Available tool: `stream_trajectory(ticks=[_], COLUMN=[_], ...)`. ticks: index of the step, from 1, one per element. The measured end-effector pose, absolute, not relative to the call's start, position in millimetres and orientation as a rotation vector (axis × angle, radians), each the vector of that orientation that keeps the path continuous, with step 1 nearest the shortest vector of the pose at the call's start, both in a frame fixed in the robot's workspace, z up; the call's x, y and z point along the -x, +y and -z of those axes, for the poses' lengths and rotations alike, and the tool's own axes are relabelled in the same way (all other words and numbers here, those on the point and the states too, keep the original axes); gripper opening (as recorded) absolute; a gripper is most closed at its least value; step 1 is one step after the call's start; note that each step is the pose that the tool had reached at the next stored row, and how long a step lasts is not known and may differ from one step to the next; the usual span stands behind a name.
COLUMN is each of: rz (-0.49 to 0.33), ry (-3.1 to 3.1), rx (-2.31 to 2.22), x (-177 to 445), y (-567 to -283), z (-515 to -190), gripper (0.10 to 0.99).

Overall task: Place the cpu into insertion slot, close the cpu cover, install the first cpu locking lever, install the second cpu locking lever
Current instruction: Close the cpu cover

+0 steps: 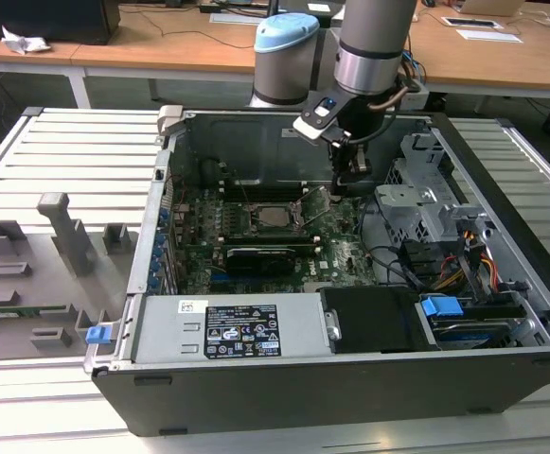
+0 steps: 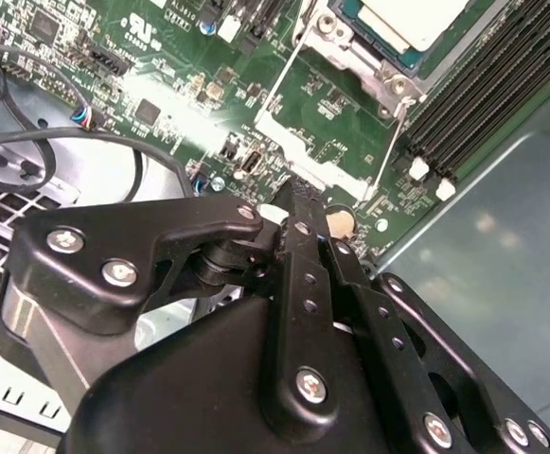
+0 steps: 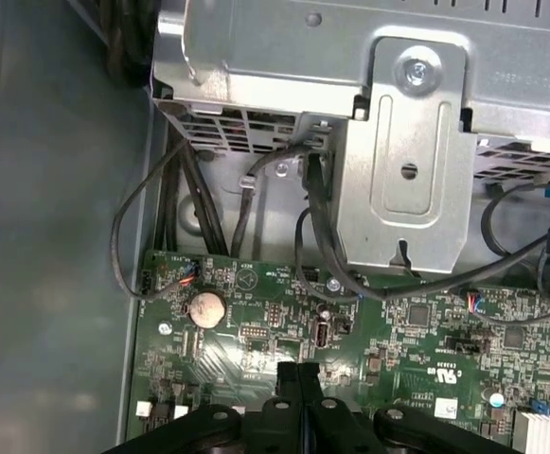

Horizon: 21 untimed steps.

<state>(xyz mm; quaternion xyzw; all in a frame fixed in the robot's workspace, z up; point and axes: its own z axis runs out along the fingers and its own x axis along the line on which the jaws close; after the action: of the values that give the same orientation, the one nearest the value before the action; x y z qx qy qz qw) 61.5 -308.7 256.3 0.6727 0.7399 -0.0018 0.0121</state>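
The cpu (image 1: 276,216) (image 2: 415,21), a flat square with a silver top, lies in the insertion slot (image 1: 256,219) (image 2: 355,59) on the green board. The cpu cover (image 1: 314,202) (image 2: 305,156) stands swung open beside the slot, board showing through its window. Two thin wire levers (image 2: 391,142) stick up by it. My gripper (image 1: 353,180) (image 2: 293,194) (image 3: 298,371) hangs over the board on the exterior view's right of the slot. Its black fingers are pressed together with nothing between them. The tip sits right at the cover's free edge; contact cannot be told.
A black graphics card (image 1: 260,255) lies in front of the slot and memory slots (image 2: 492,85) run beside it. A metal drive cage (image 1: 416,203) (image 3: 407,142) with cables, a coin battery (image 3: 206,307) and the case walls close in around the gripper.
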Motion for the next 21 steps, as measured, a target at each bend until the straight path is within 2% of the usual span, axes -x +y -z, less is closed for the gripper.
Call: stream_trajectory(ticks=[21], rz=[0.013], ry=[2.308], rx=[-2.098], x=[-54], y=[-308], z=[-245], gripper=[0.106])
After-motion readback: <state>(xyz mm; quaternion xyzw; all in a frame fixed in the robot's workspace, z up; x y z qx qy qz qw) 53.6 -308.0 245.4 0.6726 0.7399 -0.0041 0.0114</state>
